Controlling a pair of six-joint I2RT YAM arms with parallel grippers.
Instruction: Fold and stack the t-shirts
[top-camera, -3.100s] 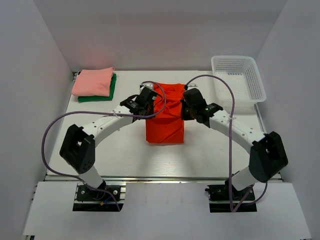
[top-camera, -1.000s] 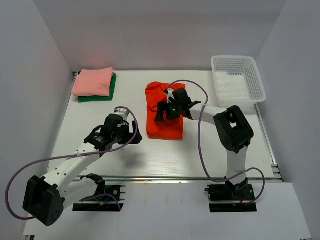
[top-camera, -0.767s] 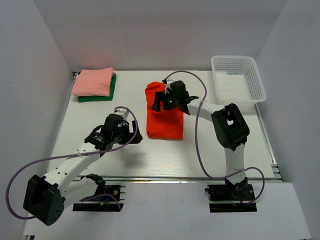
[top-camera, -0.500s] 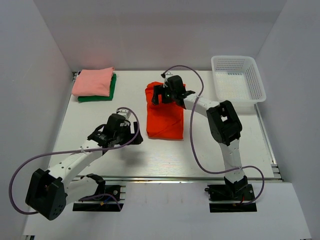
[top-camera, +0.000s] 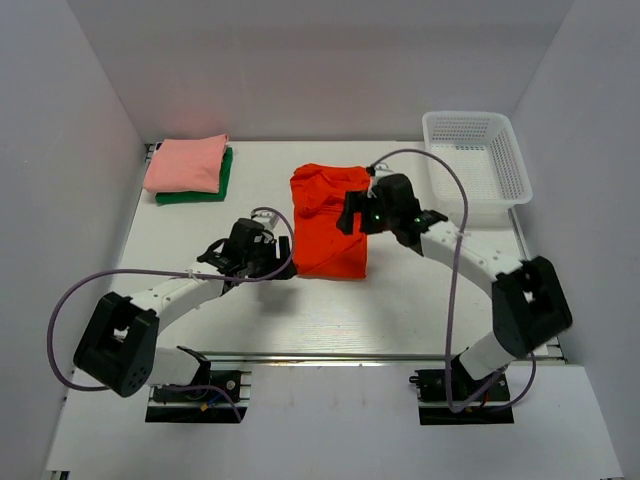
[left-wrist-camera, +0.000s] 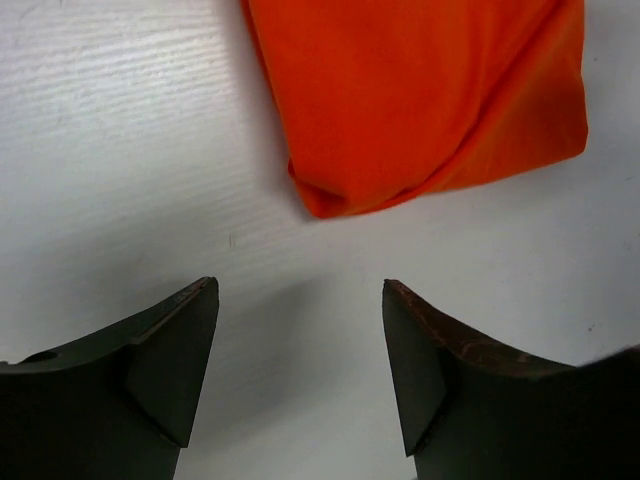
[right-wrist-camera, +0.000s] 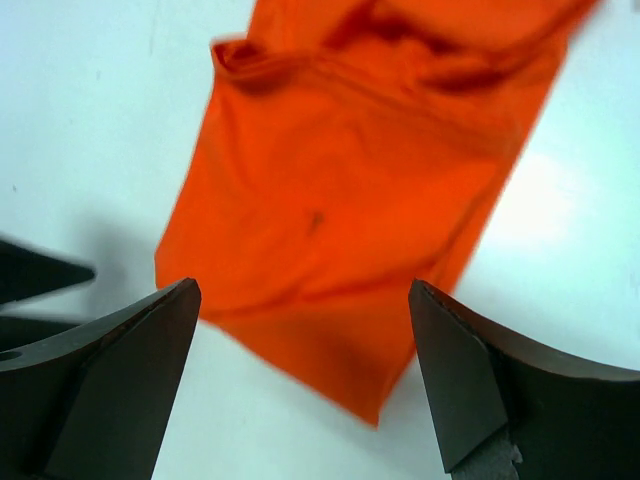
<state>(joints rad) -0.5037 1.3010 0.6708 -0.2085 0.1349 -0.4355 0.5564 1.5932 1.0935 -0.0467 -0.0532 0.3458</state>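
Left pincer (left-wrist-camera: 300, 320) and right pincer (right-wrist-camera: 305, 300) gape empty, apparently off the edges of the orange-red t-shirt (top-camera: 328, 225).

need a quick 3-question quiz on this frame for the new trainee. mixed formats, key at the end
1. True or false: the left pincer is shut on the orange-red shirt.
2. Where does the pink shirt lie? A) on the green shirt B) under the orange-red shirt C) in the left pincer
3. Fill in: the right pincer hangs open above the ______.

Key
1. False: it is open, over bare table beside the shirt's near corner.
2. A.
3. The orange-red shirt.
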